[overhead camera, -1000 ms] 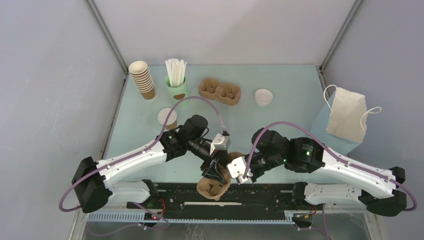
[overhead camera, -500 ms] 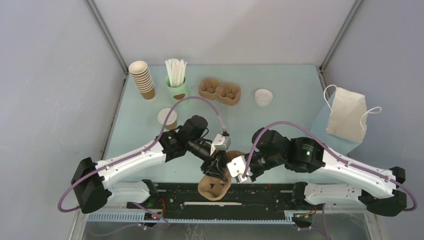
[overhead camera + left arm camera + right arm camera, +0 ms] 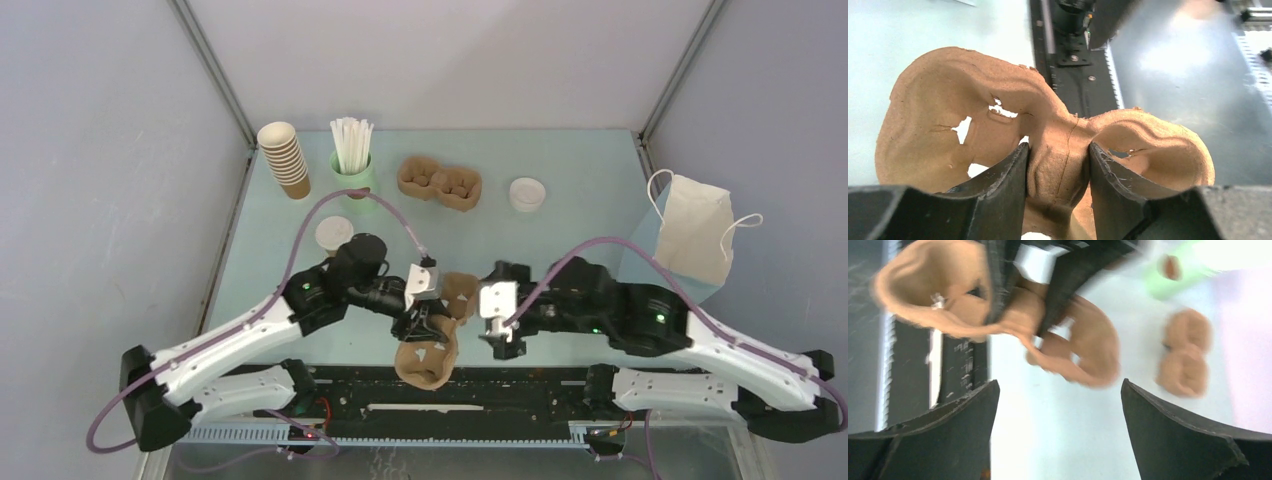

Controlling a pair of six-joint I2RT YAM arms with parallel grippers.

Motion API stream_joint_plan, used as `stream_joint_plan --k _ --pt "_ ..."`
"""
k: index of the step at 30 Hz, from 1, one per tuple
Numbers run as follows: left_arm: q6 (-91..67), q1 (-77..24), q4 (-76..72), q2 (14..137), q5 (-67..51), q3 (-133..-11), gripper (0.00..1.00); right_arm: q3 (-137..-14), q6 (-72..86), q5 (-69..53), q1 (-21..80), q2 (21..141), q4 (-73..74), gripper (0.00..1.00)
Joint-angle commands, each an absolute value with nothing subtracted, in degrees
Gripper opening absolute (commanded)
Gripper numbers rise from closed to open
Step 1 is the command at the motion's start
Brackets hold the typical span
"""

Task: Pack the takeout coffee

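The left gripper [image 3: 1058,155] clamps the 2-slot pulp carrier [image 3: 948,115] by its middle ridge at the near edge. The right gripper [image 3: 1059,385] gapes wide, empty. The takeout coffee [image 3: 334,234] stands toward the left edge.

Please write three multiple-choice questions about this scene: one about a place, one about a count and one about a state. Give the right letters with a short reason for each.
1. Where is the lidded coffee cup?
A. On the table, next to the left arm
B. In a carrier slot
C. Between a gripper's fingers

2. How many pulp carriers are in view?
A. One
B. Two
C. Four

3. What is the state of the right gripper?
A. Shut on something
B. Out of view
C. Open and empty

Answers:
1 A: the cup stands alone on the table surface.
2 B: the left gripper pinches the held carrier by its middle ridge, and the second carrier lies at the far side.
3 C: its fingers are wide apart and touch nothing.
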State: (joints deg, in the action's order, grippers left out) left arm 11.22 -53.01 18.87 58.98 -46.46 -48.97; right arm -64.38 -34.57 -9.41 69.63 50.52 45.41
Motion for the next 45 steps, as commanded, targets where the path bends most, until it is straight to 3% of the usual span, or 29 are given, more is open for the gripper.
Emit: stream_joint_plan --k 1,3,5,14,17,20,27,30,34,39,45 --pt "13.24 -52.53 17.76 49.75 -31.54 -46.95 0.51 -61.96 -17.76 24.9 69.46 42.55 30.85 1.0" --pt "13.17 -52.47 16.72 46.12 -23.72 -45.67 0.52 -62.77 -10.66 45.65 66.36 41.79 27.59 1.0" --pt "13.62 -52.4 15.57 43.32 -17.67 -44.48 0.52 -66.39 -3.97 54.02 59.5 41.78 31.81 1.0" --pt "13.03 -52.15 8.1 35.01 -6.44 -40.48 0.51 -87.85 12.99 31.74 6.88 52.36 52.15 1.0" --pt "11.87 -52.13 7.28 33.72 -4.66 -40.28 0.51 -95.75 11.74 34.52 -4.1 59.78 57.93 1.0" --pt "10.78 -52.12 6.47 33.21 -3.16 -40.41 0.51 -96.58 9.41 45.54 -6.86 63.23 57.51 1.0" --pt "7.97 -52.13 4.59 33.18 -0.8 -40.04 0.51 -91.57 17.04 38.64 -22.41 64.88 60.29 1.0" --pt "7.25 -52.12 4.25 33.79 -0.72 -40.03 0.51 -87.3 16.54 40.47 -23.32 64.05 58.37 1.0" --pt "6.3 -52.16 4.13 34.38 -3.15 -40.23 0.51 -84.53 15.68 30.66 -25.97 63.53 54.51 0.97" --pt "6.31 -52.12 4.11 33.49 -3.4 -40.09 0.51 -84.39 13.61 28.65 -26.06 64.55 51.5 0.93" --pt "6.17 -52.16 4.06 34.11 -3.46 -40.21 0.51 -85.56 12.78 31.18 -21.0 65.3 50.37 1.0"
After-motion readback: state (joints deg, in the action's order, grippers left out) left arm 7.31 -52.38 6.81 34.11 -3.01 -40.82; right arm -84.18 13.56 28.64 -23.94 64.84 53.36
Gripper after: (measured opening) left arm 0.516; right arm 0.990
